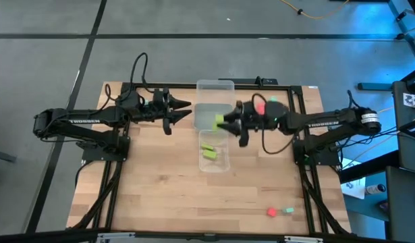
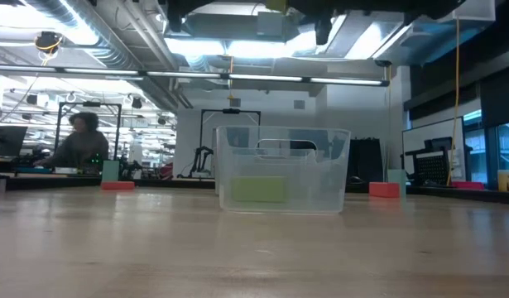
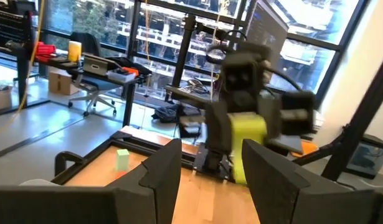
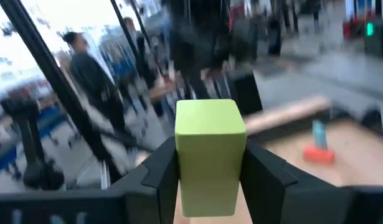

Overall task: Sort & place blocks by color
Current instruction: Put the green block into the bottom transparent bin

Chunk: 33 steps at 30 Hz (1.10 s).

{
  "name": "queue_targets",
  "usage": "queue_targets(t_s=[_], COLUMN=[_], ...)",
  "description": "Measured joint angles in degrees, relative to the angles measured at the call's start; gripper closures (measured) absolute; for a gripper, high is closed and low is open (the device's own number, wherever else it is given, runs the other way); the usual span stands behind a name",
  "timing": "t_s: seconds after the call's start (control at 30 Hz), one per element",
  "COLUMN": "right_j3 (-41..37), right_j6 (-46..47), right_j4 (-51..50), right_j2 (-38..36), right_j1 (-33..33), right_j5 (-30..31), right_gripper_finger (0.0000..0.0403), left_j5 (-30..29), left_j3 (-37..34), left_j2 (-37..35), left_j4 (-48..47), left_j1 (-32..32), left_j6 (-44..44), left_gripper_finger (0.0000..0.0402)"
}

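My right gripper hovers over the middle clear tray, pointing at the table's left, shut on a lime yellow-green block. My left gripper faces it from the left, open and empty, its fingers framing the lime block farther off. Two lime blocks lie in the near tray and show through its wall. A red block and a teal block lie on the table near its near right corner. My right gripper pinches the lime block by its two opposite side faces, between the two fingers. The fingers come level from the table's right. The block sticks out past the fingertips and is lifted clear above the trays.
Three clear trays stand in a row down the table's middle; the far one shows nothing inside. A red block and a teal block show at the right in the low view, another red one at the left. People stand in the room behind.
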Motion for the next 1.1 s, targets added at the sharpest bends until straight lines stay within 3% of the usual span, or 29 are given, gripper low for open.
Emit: queue_targets(t_s=[0.17, 0.73, 0.87, 1.1], right_j3=[2.33, 4.25, 9.01, 19.72], right_j6=[-0.24, -1.26, -2.43, -8.55], right_j4=[-1.66, -10.21, -25.71, -44.97], right_j2=[-0.01, 0.00, 3.00, 15.28], right_j1=[-3.67, -4.01, -3.02, -1.02], right_j5=[-3.94, -4.61, -4.57, -4.59], right_gripper_finger=[0.0266, 0.0266, 0.0266, 0.0266], left_j5=[2.53, -0.07, -0.06, -0.18], left_j3=[0.00, 0.00, 0.00, 0.00], left_j2=[0.00, 0.00, 0.00, 0.00], left_j4=[-0.02, -1.22, -1.22, -1.20], left_j1=[-0.56, -1.84, -1.86, -1.79], left_j6=[0.71, 3.50, 3.50, 3.50], left_gripper_finger=[0.0241, 0.0241, 0.0241, 0.0241])
